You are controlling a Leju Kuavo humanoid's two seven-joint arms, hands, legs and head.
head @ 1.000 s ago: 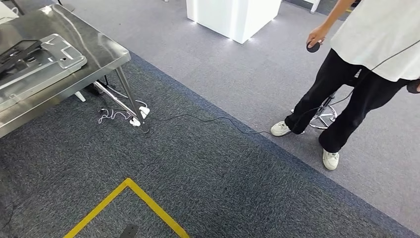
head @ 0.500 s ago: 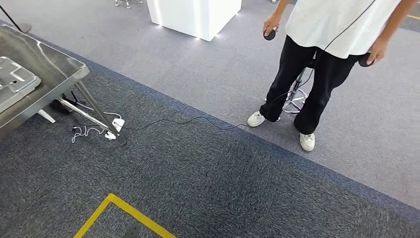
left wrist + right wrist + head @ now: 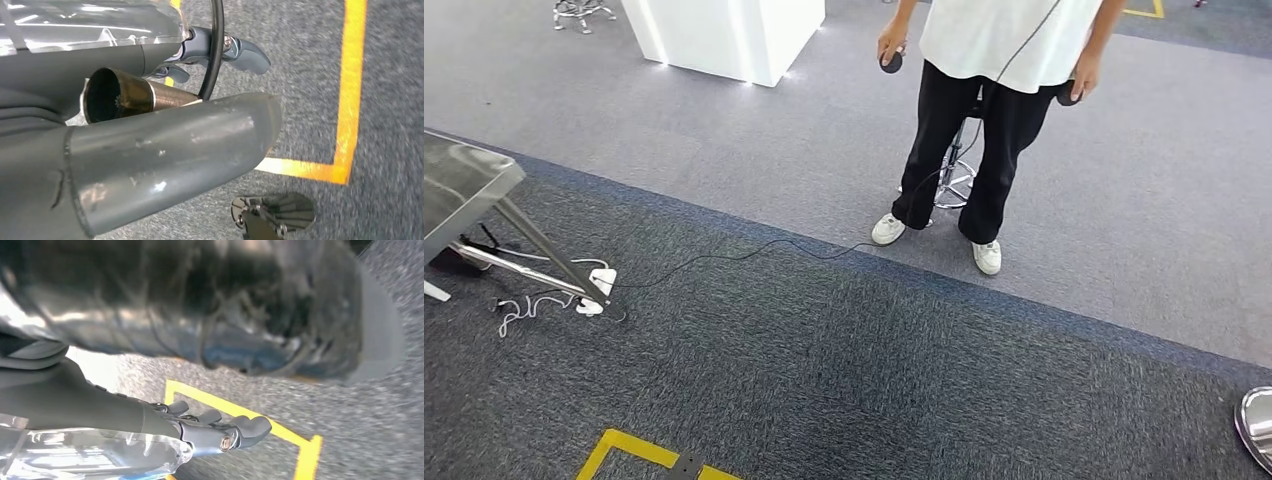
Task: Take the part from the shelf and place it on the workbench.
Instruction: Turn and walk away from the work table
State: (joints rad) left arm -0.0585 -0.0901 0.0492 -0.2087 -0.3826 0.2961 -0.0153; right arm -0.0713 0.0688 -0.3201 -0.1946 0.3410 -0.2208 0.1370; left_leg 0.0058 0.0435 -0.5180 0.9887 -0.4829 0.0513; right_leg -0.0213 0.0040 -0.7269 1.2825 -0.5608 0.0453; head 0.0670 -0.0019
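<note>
Both arms hang at the robot's sides with nothing held, so you're in transit, probably turning toward the shelf; that's a judgement, no shelf or part is visible, so you can't say where the part is. Left robot hand point(image 3: 220, 50) in its wrist view: fingers loosely extended toward the floor, apart, nothing in them, a black cable running across it. Right robot hand point(image 3: 220, 432) in its wrist view: fingers slack and slightly curled, apart, empty. The arms likely hang so as to stay clear while walking. Head view: the steel table point(image 3: 464, 190) sits at the far left edge, just its corner and a slanted leg, with a white power strip point(image 3: 599, 295) and tangled white cords at its foot. A thin black cable point(image 3: 744, 250) runs over the floor to a person point(image 3: 994, 60) standing by a chrome stool base point(image 3: 952, 185), a dark round controller in each hand. The floor is dark grey carpet point(image 3: 874, 380) near you, lighter grey beyond, with yellow tape point(image 3: 624, 450) below. White plinth point(image 3: 724, 35) at the top, shiny metal rim point(image 3: 1256, 425) at far right.
</note>
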